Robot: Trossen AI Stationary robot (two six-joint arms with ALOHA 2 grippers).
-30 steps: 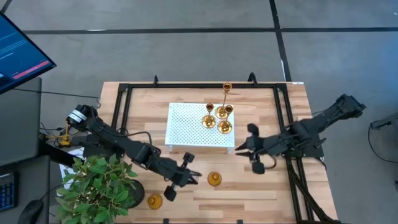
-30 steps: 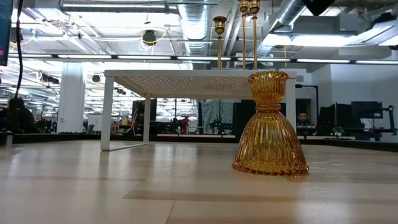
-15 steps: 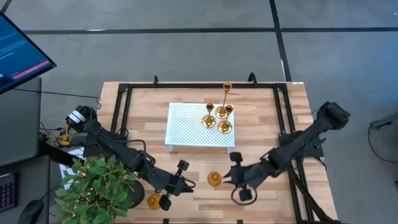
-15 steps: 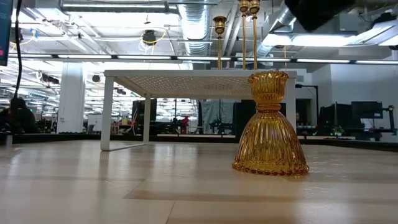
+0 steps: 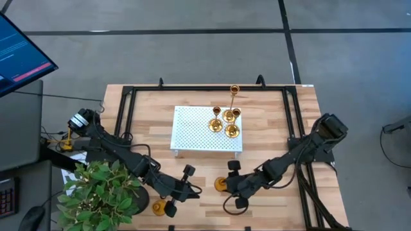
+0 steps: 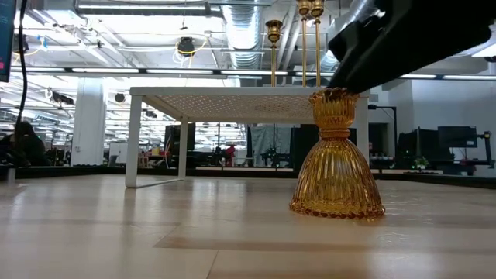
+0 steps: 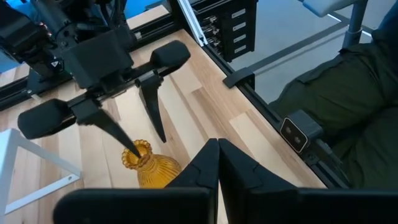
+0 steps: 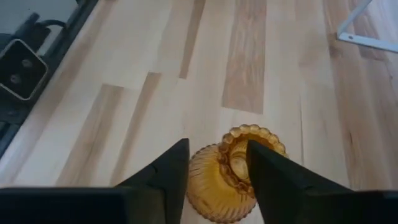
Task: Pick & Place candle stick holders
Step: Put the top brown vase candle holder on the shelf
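Now the right pincer (image 5: 229,184) stands spread, its fingers (image 8: 171,168) on either side of the neck of a squat amber candle stick holder (image 5: 220,185), not closed on it. That holder rests upright on the surface (image 5: 270,109), just in front of the white perforated tray (image 5: 192,128). Three slim gold holders (image 5: 228,119) stand on the tray's right end. The left pincer (image 5: 182,186) is clenched on nothing, well in front of the tray. Another amber holder (image 5: 160,207) sits farther forward, beside a potted plant (image 5: 103,192).
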